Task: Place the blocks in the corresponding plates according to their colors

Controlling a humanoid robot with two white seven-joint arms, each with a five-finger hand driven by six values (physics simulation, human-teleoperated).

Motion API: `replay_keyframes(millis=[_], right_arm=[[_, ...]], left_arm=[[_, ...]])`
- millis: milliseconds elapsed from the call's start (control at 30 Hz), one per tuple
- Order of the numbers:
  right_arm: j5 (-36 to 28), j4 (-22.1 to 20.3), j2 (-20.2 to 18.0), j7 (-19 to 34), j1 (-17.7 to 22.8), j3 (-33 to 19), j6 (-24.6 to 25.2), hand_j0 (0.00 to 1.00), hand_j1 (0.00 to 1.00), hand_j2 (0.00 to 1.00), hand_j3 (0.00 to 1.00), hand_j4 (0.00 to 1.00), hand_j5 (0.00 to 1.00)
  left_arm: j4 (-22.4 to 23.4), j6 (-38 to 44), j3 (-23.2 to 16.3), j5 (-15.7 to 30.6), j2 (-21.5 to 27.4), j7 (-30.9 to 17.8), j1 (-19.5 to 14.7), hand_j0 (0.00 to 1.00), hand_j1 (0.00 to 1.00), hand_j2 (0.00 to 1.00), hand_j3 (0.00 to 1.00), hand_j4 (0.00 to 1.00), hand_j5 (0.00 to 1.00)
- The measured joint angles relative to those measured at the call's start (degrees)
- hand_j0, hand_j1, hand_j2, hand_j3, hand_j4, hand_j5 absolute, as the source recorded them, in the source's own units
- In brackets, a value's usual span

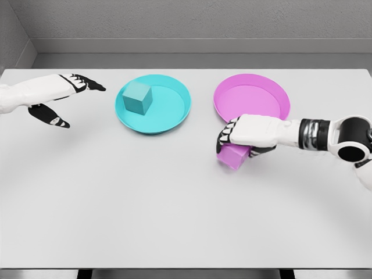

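Blocks are sitting in two different places. The teal block (137,97) is resting inside the teal plate (168,110), toward that plate's left half, upright with one corner facing the camera. The pink block (233,156) is lying on the white counter (145,197), just outside the pink plate (256,99) at about six o'clock from the plate's centre, touching or nearly touching its near rim; which of the two cannot be told, as the hand is hiding the spot.

The right hand (244,136) is reaching in from three o'clock, its white forearm stretching across the counter's right side. Its palm is lying over the top of the pink block, and its dark-tipped fingers (225,135) are curling down over the block's left and upper edges, with the thumb showing at the block's right side, so the hand is gripping the block. The block's lower part is showing below the hand and looks to be still sitting on the counter.

The left hand (61,99) is hovering at nine o'clock, well apart from the teal plate. Its fingers (87,84) are pointing toward three o'clock and its thumb (51,116) is spreading away toward five o'clock, so the hand is open and holding nothing.

The two plates are sitting side by side near the counter's far edge, teal at eleven o'clock and pink at one o'clock, apart from each other.
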Motion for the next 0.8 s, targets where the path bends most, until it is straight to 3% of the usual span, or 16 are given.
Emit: replay_keyframes(millis=[300, 533, 600, 667, 800], right_arm=[[-2.72, 4.81, 0.03, 0.02, -4.3, -2.69, 0.05, 0.62, 0.62, 0.62, 0.62, 0.62, 0.62], [-4.99, 14.29, 0.82, 0.0, -11.07, -5.32, 0.06, 0.63, 0.63, 0.63, 0.63, 0.63, 0.63], [-5.15, 16.52, 2.05, 0.02, -11.6, -5.47, 0.04, 0.73, 0.73, 0.73, 0.73, 0.73, 0.73], [-5.24, 18.12, 2.85, 0.01, -11.69, -5.71, 0.05, 0.91, 0.91, 0.91, 0.91, 0.91, 0.91], [-5.14, 21.22, 3.74, 0.0, -11.69, -7.97, 0.07, 0.97, 0.97, 0.97, 0.97, 0.97, 0.97]], left_arm=[[-0.07, 0.0, -0.01, -0.04, -0.06, 0.0, 0.0, 1.0, 1.0, 1.0, 1.0, 1.0, 1.0], [0.09, 0.0, -0.07, -0.19, -0.11, 0.0, 0.0, 1.0, 1.0, 1.0, 1.0, 1.0, 1.0], [0.14, 0.0, -0.11, -0.24, -0.11, 0.0, 0.0, 1.0, 1.0, 1.0, 1.0, 1.0, 1.0], [0.13, 0.0, -0.15, -0.29, -0.2, 0.0, 0.0, 1.0, 1.0, 1.0, 1.0, 1.0, 1.0], [0.13, 0.0, -0.23, -0.35, -0.4, 0.0, 0.0, 1.0, 1.0, 1.0, 1.0, 1.0, 1.0]])
